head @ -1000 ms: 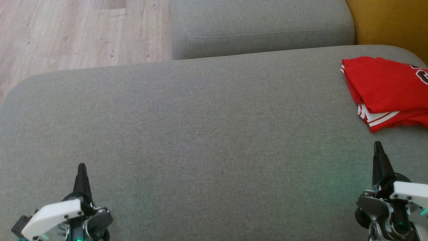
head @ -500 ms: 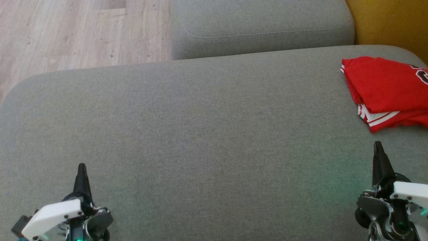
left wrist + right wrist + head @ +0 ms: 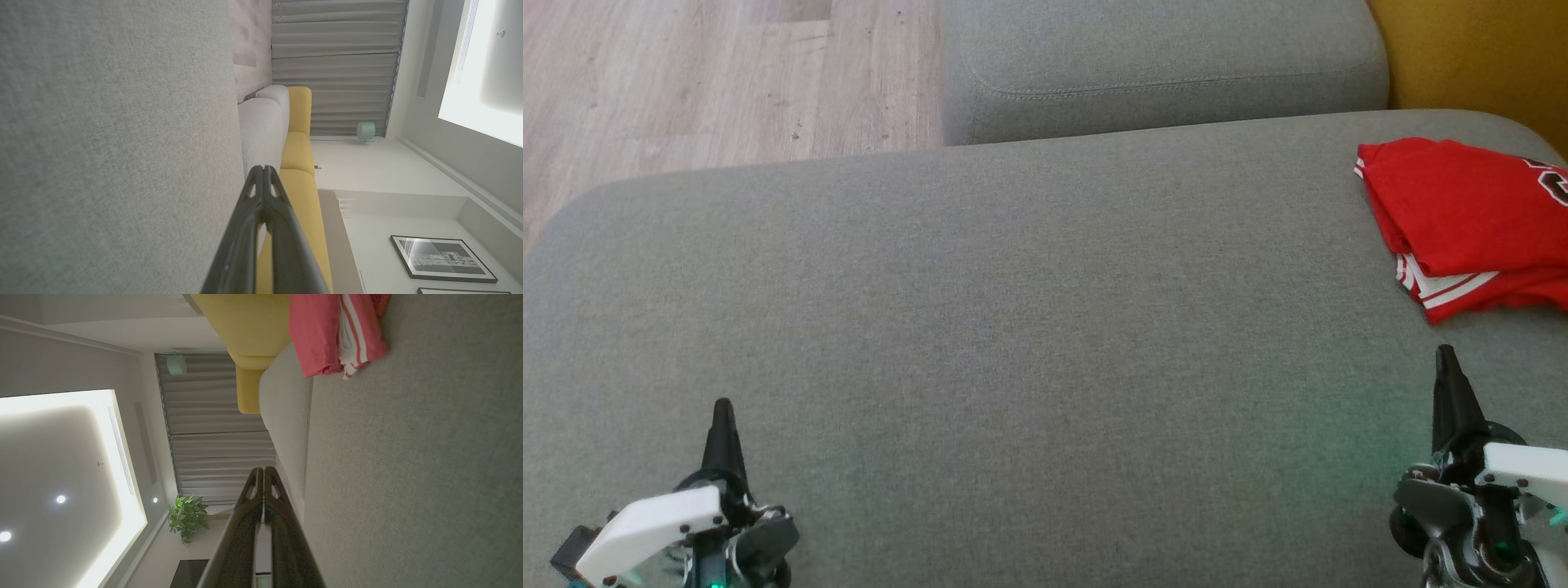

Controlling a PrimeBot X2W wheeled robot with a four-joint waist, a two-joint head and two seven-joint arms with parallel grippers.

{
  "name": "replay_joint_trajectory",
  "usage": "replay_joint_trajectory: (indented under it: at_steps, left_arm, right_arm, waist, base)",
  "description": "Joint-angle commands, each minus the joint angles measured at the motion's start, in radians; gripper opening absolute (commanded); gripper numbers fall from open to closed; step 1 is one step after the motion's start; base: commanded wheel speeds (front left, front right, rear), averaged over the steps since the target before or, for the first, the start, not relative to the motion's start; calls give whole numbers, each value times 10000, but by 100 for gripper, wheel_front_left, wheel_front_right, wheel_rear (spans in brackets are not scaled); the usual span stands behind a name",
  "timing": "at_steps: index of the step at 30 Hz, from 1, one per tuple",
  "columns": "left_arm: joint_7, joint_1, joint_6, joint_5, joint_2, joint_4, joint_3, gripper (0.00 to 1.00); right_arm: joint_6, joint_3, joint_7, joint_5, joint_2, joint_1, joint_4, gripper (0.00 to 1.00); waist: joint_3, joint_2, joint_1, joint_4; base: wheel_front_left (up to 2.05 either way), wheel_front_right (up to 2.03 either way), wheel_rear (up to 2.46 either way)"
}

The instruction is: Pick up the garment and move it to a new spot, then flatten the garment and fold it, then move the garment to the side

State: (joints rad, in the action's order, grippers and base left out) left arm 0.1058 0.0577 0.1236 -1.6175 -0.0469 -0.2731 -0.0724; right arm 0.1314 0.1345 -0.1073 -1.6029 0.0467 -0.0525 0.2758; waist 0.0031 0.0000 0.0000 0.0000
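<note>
There's the garment, red with white trim, lying folded far over on the right of the sofa, its far edge running out of the head view. The left tool sits low at the near left, narrowed to a single point and holding nothing. The right tool is the same at the near right, near the garment but not touching it. The last step, the move to the side, looks done. The next move probably calls for little more than parking the arms, or tidying the loose lower layer.
</note>
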Motion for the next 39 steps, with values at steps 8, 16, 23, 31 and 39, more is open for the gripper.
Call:
replay_joint_trajectory:
  at_steps: [8,16,23,31,39]
  left_arm:
    - [75,503,71,90,-41,281,-415,0]
    - [77,504,71,91,-40,281,-417,0]
    - [77,504,71,92,-39,281,-418,0]
    - [78,504,71,93,-38,281,-419,0]
    - [79,504,71,94,-38,281,-420,0]
  right_arm:
    - [-7,-199,-66,-50,36,-555,-310,0]
    - [-7,-200,-65,-51,35,-555,-310,0]
    - [-7,-201,-64,-52,35,-555,-310,0]
    - [-7,-202,-63,-53,35,-555,-310,0]
    - [-7,-203,-63,-53,35,-555,-310,0]
  waist:
    - [0,0,0,0]
    - [0,0,0,0]
    - [0,0,0,0]
    - [0,0,0,0]
    - [0,0,0,0]
  base:
    - [0,0,0]
    - [0,0,0]
    - [0,0,0]
    - [0,0,0]
    - [0,0,0]
